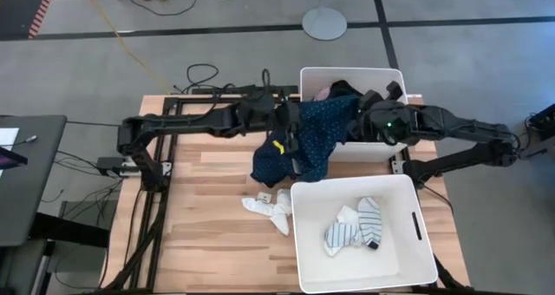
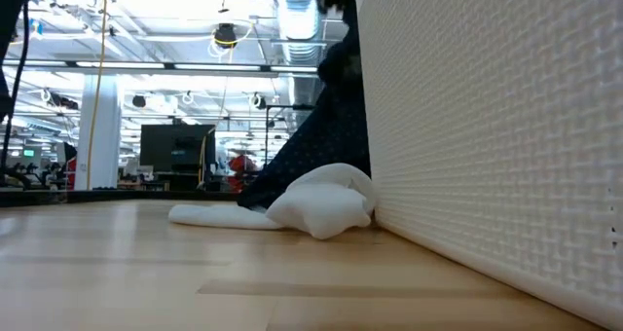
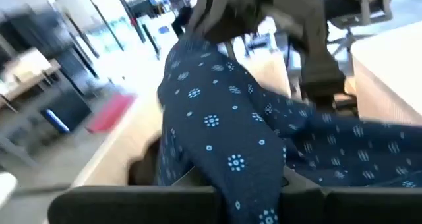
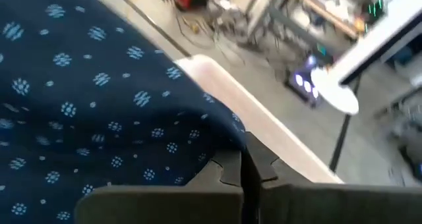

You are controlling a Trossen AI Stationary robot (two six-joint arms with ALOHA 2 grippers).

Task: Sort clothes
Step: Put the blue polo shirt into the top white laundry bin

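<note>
Currently the navy dotted garment (image 1: 325, 130) is gripped by both the left pincer (image 1: 290, 126) and right pincer (image 1: 368, 126); trailing fabric should be gathered over the far bin (image 1: 347, 74) before release.

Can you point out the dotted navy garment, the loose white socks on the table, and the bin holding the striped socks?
navy dotted garment (image 1: 316, 132): high view, middle of the cloth.
white socks (image 1: 269, 206): high view, middle of the pile on the table.
white bin (image 1: 303, 234): high view, its left wall.

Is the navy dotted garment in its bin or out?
Partly in: the navy dotted garment drapes over the far bin rim, its lower end hanging outside.
</note>
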